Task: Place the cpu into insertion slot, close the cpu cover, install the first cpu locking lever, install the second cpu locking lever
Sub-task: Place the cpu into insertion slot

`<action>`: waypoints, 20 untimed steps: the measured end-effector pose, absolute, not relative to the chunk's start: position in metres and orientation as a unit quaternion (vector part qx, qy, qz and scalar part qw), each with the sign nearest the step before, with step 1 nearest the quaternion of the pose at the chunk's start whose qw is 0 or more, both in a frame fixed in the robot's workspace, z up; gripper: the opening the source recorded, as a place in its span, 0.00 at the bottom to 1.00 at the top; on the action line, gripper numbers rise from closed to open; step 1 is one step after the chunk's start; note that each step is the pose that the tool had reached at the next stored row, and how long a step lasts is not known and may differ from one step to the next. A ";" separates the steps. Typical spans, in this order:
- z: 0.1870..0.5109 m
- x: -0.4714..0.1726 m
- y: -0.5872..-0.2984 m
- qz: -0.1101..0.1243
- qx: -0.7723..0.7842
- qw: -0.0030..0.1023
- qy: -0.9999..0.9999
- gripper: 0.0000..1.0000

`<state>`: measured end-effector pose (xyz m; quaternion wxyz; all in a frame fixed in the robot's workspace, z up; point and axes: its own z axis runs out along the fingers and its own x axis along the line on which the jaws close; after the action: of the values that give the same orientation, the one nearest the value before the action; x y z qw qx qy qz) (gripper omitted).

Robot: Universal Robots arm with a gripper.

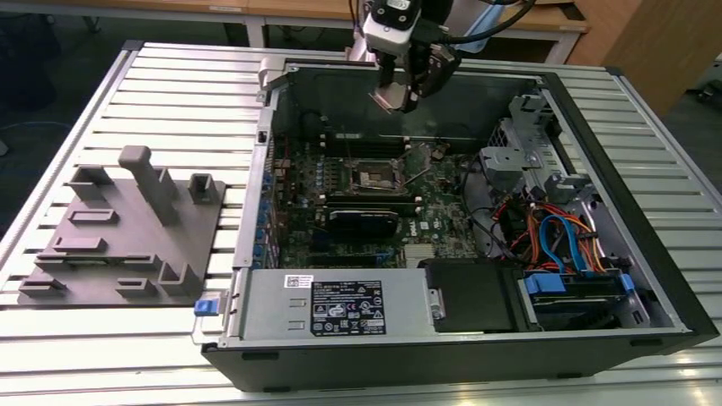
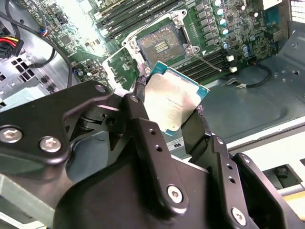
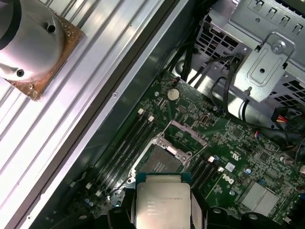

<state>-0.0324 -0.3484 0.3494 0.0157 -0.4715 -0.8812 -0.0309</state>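
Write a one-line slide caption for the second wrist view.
Gripper clamps the cpu by its edges, clear of the green board; the insertion slot lies bare beyond it.

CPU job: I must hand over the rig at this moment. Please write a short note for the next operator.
Gripper: shut on the cpu, held in the air above the motherboard.
Insertion slot: empty, contacts exposed.
Cpu cover: raised open beside the slot.
Done: cpu is in the grip.
Left: seating the cpu, closing the cover, both lever steps.
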 end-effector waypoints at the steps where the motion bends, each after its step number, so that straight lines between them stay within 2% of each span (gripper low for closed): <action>1: 0.349 -0.032 -0.348 -0.031 -0.471 0.016 -0.881 0.54; 20: 0.340 -0.033 -0.349 -0.029 -0.520 0.013 -0.854 0.54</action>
<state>-0.0326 -0.3485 0.3398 0.0130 -0.5199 -0.8537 -0.0291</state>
